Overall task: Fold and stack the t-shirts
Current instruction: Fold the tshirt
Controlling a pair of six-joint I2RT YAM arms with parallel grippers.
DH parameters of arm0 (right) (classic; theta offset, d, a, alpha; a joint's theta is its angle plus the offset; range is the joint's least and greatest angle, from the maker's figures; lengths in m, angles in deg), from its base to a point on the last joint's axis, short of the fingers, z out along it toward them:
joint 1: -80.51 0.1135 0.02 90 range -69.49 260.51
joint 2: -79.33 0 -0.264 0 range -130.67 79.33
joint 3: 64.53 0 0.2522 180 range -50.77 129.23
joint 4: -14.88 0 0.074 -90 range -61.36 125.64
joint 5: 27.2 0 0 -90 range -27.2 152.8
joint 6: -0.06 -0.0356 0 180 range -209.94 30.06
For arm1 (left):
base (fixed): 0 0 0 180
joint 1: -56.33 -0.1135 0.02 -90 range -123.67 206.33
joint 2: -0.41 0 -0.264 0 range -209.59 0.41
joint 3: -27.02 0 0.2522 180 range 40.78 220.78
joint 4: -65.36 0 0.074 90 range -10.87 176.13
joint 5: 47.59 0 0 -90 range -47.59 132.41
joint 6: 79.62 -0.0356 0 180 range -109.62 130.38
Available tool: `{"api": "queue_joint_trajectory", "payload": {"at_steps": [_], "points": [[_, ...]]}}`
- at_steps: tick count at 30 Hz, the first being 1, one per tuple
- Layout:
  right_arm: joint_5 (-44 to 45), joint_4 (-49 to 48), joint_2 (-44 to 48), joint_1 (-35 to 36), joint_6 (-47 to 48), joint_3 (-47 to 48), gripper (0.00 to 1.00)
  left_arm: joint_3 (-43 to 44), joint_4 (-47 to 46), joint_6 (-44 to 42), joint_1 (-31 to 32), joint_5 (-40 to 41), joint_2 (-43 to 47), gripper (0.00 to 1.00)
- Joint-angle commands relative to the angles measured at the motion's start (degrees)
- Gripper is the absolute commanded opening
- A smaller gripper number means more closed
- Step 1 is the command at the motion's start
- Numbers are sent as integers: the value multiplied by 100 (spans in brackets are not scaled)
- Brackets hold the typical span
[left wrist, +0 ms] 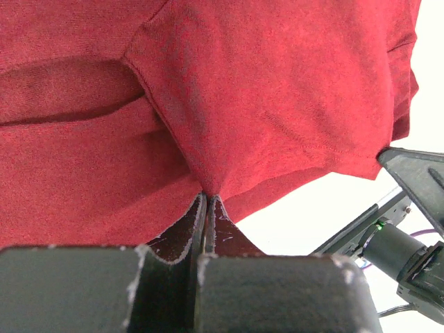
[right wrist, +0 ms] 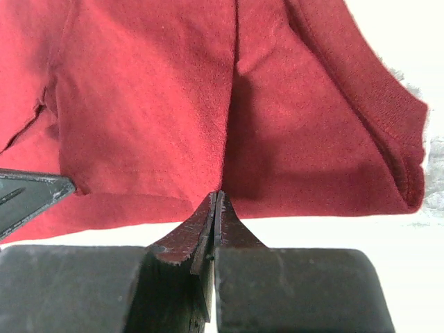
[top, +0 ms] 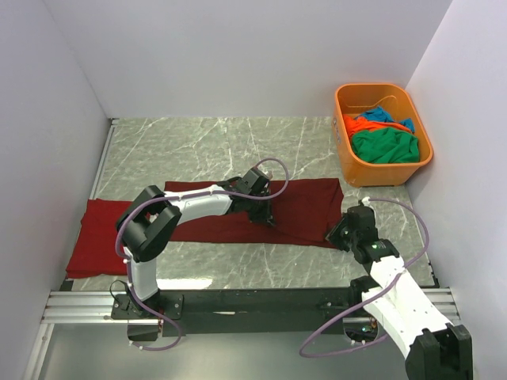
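The left gripper (left wrist: 207,202) has its two fingers pressed together on a fold of the maroon shirt (top: 305,207). The cloth rises in a peak from the fingertips and spreads ahead of them and to both sides, filling most of the left wrist view. The right gripper (right wrist: 216,197) is also pinched tight, holding the near hem of the same shirt. From its tips a crease runs straight ahead, and the shirt's folded corner lies ahead and to the right of it.

From above, the shirt lies stretched in a long band across the table (top: 198,146), with most of it trailing off to the left of both grippers. The left gripper sits on its near edge and the right gripper at its near right corner, the two close beside each other.

Beyond the right gripper, well apart from it, stands an orange tub (top: 382,173). It holds a green shirt (top: 386,146), an orange shirt (top: 360,125) and a blue shirt (top: 382,115), all bunched together.
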Motion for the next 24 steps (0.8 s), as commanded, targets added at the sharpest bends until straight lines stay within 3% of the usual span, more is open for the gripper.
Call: {"api": "queue_joint_trajectory", "payload": {"at_steps": [1, 12, 14, 16, 18, 20, 24], "points": [[-80, -48, 157, 50, -77, -20, 0, -31, -24, 46, -2, 54, 76, 1], [131, -65, -18, 165, -112, -37, 0, -171, -94, 46, -73, -34, 94, 1], [183, -48, -106, 156, -121, 15, 2, -171, -77, 11, -73, -87, 111, 4], [263, 48, -80, 165, -104, 155, 11, -189, -42, -7, -90, -26, 268, 16], [350, 162, -36, 156, -33, 305, 28, -215, 45, -24, -169, 62, 427, 25], [359, 172, -1, 165, 98, 586, 41, -206, 125, -16, -274, 106, 655, 27], [342, -38, -587, 244, 318, 1122, 41, -215, 537, 159, -783, 579, 1077, 27]]}}
